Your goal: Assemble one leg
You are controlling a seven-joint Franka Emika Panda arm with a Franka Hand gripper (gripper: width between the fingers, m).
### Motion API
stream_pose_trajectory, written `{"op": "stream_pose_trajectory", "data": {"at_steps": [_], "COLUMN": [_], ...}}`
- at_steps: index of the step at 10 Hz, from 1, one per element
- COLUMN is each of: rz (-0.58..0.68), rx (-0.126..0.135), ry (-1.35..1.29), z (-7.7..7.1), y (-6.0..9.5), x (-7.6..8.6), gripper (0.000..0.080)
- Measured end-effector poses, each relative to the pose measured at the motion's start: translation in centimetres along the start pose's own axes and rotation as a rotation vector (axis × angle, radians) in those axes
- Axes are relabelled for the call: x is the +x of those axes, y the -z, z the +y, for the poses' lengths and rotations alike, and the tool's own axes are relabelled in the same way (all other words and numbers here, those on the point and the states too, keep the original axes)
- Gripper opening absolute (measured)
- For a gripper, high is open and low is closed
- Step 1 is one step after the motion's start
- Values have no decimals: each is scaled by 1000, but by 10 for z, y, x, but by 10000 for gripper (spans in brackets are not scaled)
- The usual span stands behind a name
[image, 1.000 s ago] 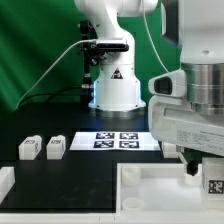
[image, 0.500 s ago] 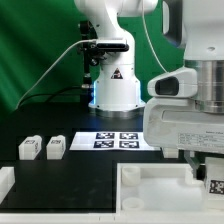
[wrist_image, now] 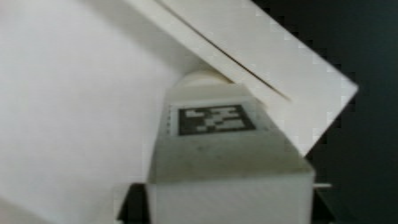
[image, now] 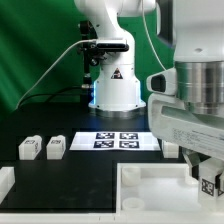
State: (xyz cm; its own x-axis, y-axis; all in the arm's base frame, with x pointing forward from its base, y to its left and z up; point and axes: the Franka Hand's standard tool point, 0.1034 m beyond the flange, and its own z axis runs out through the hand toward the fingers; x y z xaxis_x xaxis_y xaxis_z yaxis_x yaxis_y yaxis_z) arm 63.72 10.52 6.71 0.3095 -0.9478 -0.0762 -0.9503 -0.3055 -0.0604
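Observation:
My gripper (image: 205, 176) is shut on a leg (image: 210, 186), a small white block with a black-and-white tag. It holds the leg over the right part of the large white tray-like piece (image: 150, 192). In the wrist view the leg (wrist_image: 214, 120) fills the space between the dark fingers (wrist_image: 132, 206), with its tag facing the camera. The white piece (wrist_image: 71, 100) lies right behind it, near one of its corners. Two more legs (image: 29, 148) (image: 56, 146) stand side by side on the black table at the exterior view's left.
The marker board (image: 115, 140) lies flat at mid table in front of the robot base (image: 116, 90). A white part (image: 5, 182) sits at the exterior view's lower left edge. A green backdrop is behind.
The gripper head has turned and shifted slightly over the white piece's right side, and has closed on the leg. The two legs at the left have not moved.

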Motion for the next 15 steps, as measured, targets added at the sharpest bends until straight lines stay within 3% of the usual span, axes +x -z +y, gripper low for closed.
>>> {"op": "stream_pose_trajectory", "data": {"at_steps": [3, 4, 7, 8, 9, 10, 11, 13, 15], "rz": [-72, -79, -77, -77, -67, -64, -64, -58, -8], "rx": [23, 35, 32, 31, 36, 40, 41, 44, 16], "ry": [-527, -597, -558, -557, -359, -154, -43, 132, 516], "z": [3, 4, 6, 6, 5, 5, 5, 6, 5], "y": [-1, -2, -3, -4, -4, -5, -5, -6, 0], "x": [-6, -7, -8, -9, -11, -15, -22, -19, -24], "gripper": [297, 297, 297, 522, 522, 622, 641, 648, 649]}}
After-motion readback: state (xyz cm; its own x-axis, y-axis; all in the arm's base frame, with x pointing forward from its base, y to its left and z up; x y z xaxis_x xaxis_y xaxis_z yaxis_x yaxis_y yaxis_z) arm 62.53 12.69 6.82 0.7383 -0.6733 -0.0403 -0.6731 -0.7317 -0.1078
